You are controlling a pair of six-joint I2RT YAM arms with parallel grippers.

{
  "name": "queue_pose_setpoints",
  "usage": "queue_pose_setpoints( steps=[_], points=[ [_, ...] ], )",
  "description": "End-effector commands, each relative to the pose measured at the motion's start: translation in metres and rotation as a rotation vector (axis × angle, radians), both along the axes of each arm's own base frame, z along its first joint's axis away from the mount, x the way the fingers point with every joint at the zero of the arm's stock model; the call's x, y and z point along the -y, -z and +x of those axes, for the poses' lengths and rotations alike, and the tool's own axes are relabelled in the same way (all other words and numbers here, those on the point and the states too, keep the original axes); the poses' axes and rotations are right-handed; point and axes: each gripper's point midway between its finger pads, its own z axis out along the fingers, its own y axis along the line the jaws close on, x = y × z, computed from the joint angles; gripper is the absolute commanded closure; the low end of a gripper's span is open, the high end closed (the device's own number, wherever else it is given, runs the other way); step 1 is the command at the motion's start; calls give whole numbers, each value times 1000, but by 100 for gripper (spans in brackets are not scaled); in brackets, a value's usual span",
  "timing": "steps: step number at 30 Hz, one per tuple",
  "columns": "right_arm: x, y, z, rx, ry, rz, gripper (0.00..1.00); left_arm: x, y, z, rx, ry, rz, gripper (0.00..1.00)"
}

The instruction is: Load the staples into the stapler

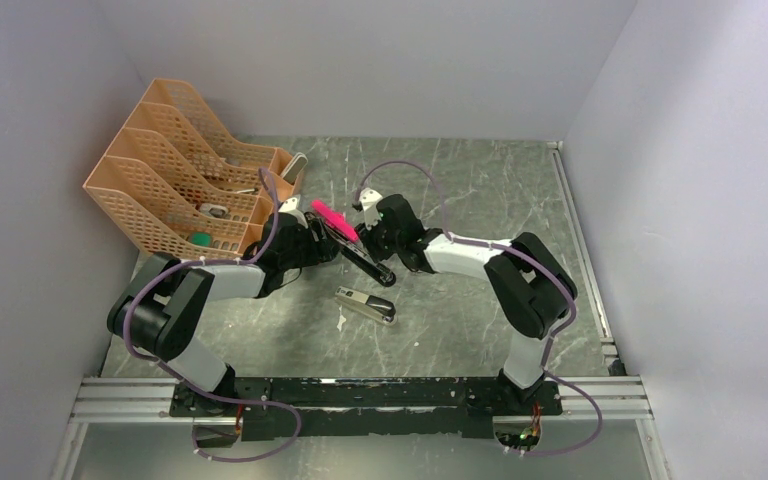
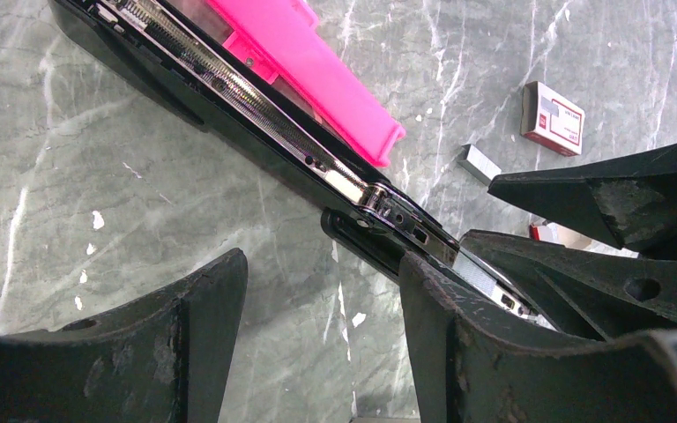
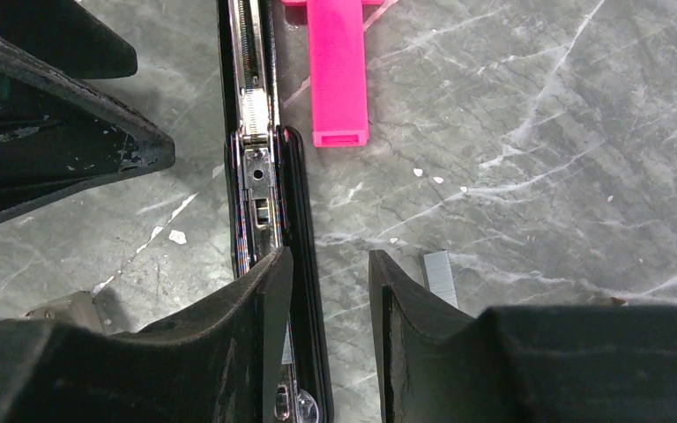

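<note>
The stapler [image 3: 264, 189] is a long black bar with a silver rail, lying open on the marble table; it also shows in the left wrist view [image 2: 256, 106] and the top view [image 1: 370, 266]. A loose strip of staples [image 3: 437, 271] lies on the table beside my right gripper's right finger, also seen in the left wrist view [image 2: 478, 165]. The white box with red print [image 2: 553, 118] lies beyond it. My right gripper [image 3: 328, 295] is open, its left finger over the stapler's rail. My left gripper [image 2: 322, 304] is open, its right finger against the stapler's side.
A bright pink plastic piece [image 3: 338, 70] lies alongside the stapler's far half. A second stapler, beige-grey and black, lies nearer the arm bases. An orange mesh file rack [image 1: 175, 185] stands at the back left. Grey walls enclose the table.
</note>
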Motion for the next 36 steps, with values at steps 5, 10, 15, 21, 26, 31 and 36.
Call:
queue_pose_setpoints(
  steps=[5,10,15,21,26,31,36],
  points=[
    [9,15,-8,-62,-6,-55,59,0,-12,5,55,-6,-1,32],
    [15,16,-17,-77,-11,-64,59,0,-11,5,54,-6,-1,32],
    [23,18,-27,-92,-12,-79,59,0,-12,6,56,-6,-2,32],
    [27,18,-35,-105,-26,-85,60,0,-13,6,57,-6,-4,32],
    [31,20,-39,-119,-30,-105,60,0,-12,6,57,-6,-3,32],
    [37,22,-43,-129,-22,-121,60,0,-12,5,57,-4,-3,32],
    [41,17,-43,-121,-11,-129,60,1,-13,6,58,-3,-6,32]
  ],
)
